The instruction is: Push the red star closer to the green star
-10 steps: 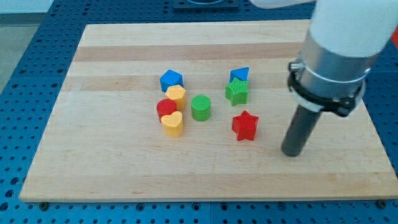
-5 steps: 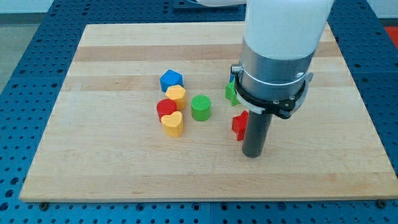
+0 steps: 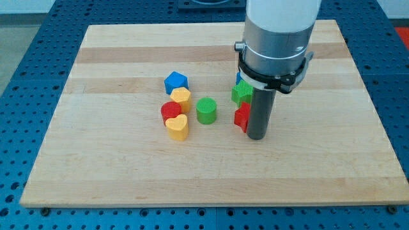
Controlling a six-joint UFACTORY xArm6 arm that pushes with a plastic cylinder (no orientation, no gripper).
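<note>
The red star lies right of the board's middle, half hidden behind my rod. The green star sits just above it, nearly touching, partly hidden by the arm's collar. My tip rests on the board against the red star's lower right side. A sliver of a blue block shows above the green star.
A green cylinder stands left of the red star. Further left is a cluster: a blue block, a yellow block, a red block and a yellow heart. The wooden board lies on a blue perforated table.
My tip moved left from the board's right side, reached the red star, then pushed it up toward the green star. The other blocks stayed put.
</note>
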